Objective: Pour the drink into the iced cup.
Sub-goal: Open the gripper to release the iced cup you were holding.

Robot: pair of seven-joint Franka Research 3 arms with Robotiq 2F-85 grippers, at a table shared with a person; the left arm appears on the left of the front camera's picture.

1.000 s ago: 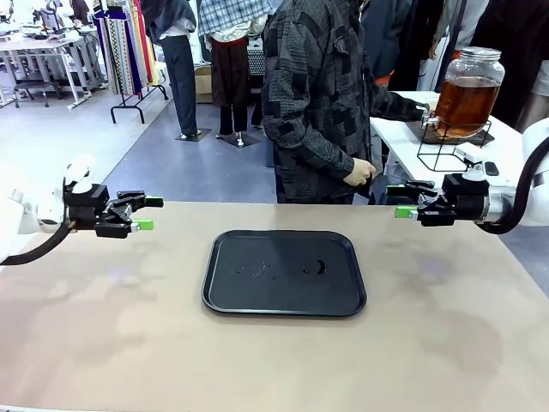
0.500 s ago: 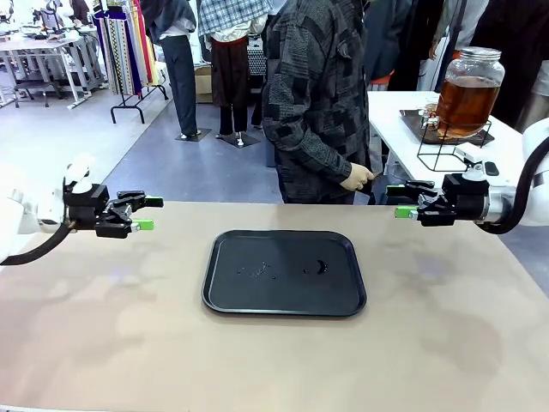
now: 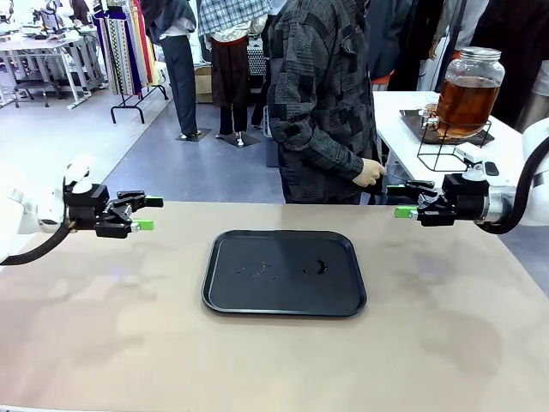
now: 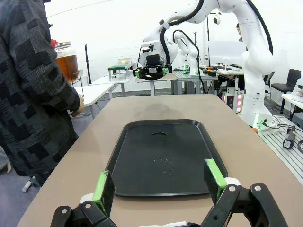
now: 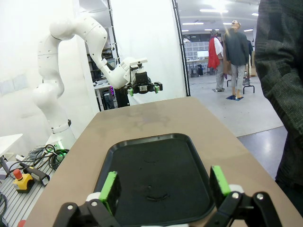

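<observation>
Both pincers, left pincer (image 3: 147, 214) and right pincer (image 3: 398, 201), hover wide open and empty at the tabletop's (image 3: 103, 343) side edges. Best wait: the drink (image 3: 464, 103) sits beyond, black tray (image 3: 283, 305) bare.

From the front we look across the table (image 3: 103, 343), both grippers hovering apart at either edge. Each wrist camera sits just behind its own green pads (image 4: 102, 188) (image 5: 110, 188) and faces inward along the tabletop. All three views share the black tray (image 3: 284, 272) (image 4: 163, 156) (image 5: 154, 177), lying just beyond each gripper's fingertips.
</observation>
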